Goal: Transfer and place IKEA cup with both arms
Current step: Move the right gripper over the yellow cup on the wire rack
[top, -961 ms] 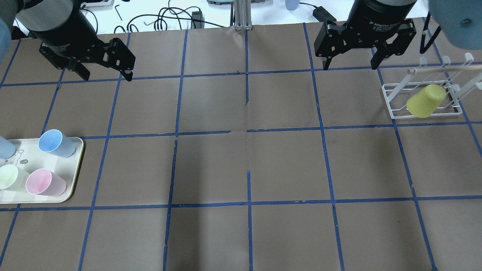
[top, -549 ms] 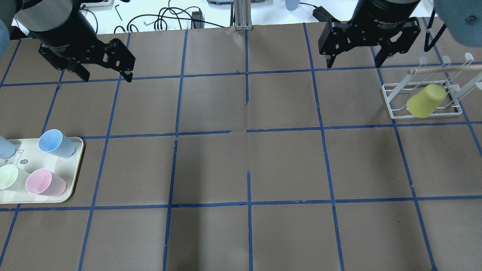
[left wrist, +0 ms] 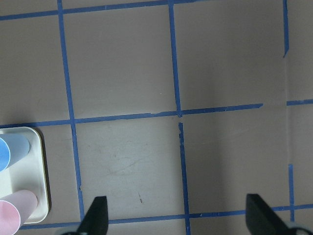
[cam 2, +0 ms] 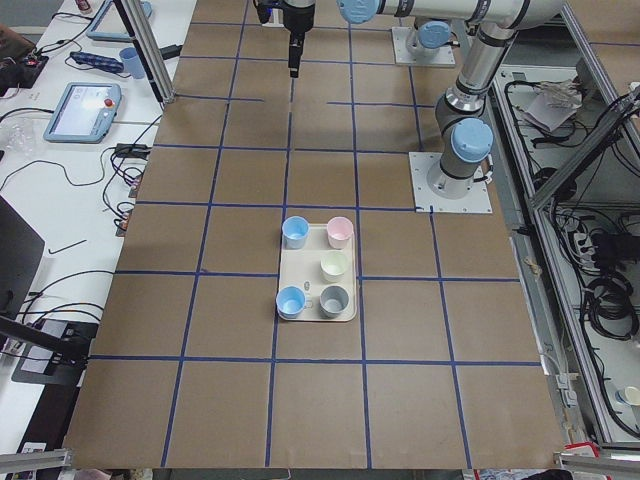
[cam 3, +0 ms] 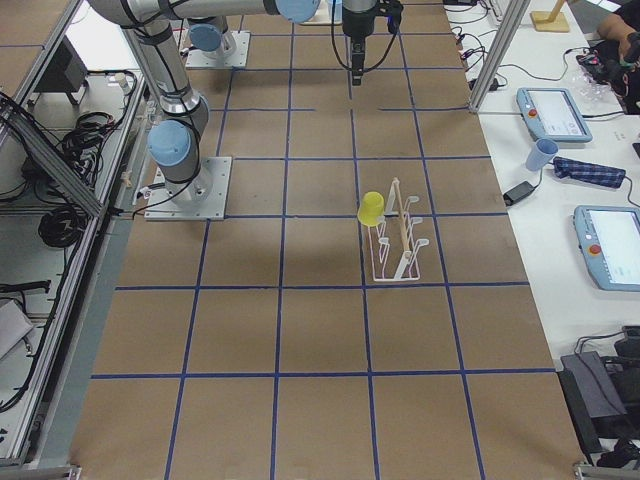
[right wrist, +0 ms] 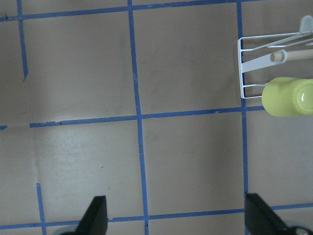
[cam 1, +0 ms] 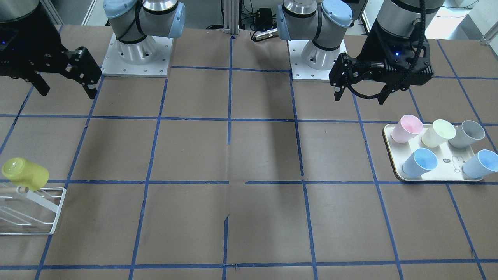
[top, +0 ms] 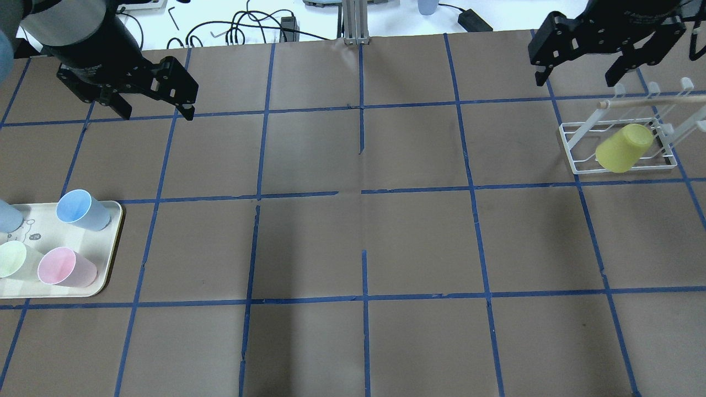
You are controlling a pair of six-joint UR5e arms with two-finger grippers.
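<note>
You faced a wide counter [top: 419,242] covered in brown paper, marked into large squares by lines of blue tape [top: 364,298] that were torn and gapped in places. Along the side away from you ran a white bench [cam 3: 560,250] carrying grey control pendants [cam 3: 553,112], with loose black cables [top: 242,25] tangled on it. An aluminium post [top: 353,22] rose at that edge of the counter. On your side, an open metal frame [cam 2: 528,262] held bundles of black wiring [cam 2: 600,300]. The light was even and came from above, leaving soft, broad shadows on the paper.
</note>
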